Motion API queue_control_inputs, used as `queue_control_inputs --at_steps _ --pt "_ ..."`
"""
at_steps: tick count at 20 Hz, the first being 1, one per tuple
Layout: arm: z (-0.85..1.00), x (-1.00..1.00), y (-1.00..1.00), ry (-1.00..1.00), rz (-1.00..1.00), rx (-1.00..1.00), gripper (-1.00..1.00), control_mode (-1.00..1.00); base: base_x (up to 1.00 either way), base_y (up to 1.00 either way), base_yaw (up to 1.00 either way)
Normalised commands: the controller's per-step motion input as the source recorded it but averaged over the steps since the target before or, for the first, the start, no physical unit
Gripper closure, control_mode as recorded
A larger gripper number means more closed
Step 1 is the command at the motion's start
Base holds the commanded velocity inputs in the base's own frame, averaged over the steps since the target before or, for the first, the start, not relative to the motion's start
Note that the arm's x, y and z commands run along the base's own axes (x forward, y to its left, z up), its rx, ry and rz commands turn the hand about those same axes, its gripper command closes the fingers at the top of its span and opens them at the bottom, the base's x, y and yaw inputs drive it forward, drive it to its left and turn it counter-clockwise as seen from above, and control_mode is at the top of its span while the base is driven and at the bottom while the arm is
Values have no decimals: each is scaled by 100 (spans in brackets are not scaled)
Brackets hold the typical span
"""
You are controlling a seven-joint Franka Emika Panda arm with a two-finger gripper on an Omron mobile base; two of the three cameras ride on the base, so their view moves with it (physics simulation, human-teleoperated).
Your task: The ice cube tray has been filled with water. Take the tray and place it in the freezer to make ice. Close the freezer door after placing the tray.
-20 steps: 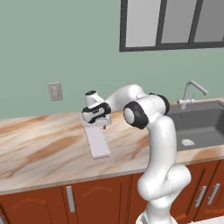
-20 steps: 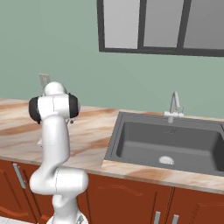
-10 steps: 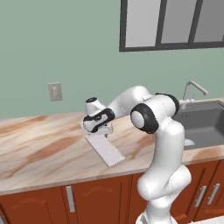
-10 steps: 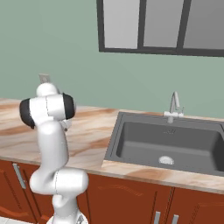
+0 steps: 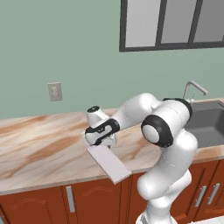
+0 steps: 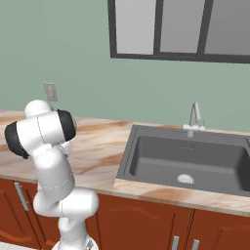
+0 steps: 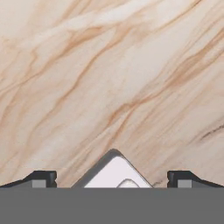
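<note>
Tray: my pincer (image 5: 104,141) sits open over the ice cube tray (image 5: 109,162), now swung out past the counter (image 5: 39,148) edge
Meaning: lift and freezer trip still to do

The ice cube tray (image 5: 108,162) is now turned more diagonal, and its near end sticks out over the counter (image 5: 39,153) edge.

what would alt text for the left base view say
A white robot arm's open gripper sits over one end of a pale flat ice cube tray, whose other end juts past the front edge of a marbled counter. Behind are a green wall and window; a sink sits right.
</note>
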Motion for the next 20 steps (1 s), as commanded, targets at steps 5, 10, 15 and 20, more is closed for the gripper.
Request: queue_control_inputs --at_steps 5,10,15,20 --pt "13 -4 -18 0 -10 1 -100 -100 0 0 0" --pt "29 65 -48 0 -13 1 -100 -100 0 0 0" --pt "32 70 -8 -11 -11 0 -100 -100 0 0 0" --pt "79 6 0 -27 -8 -2 -100 -100 0 0 0"
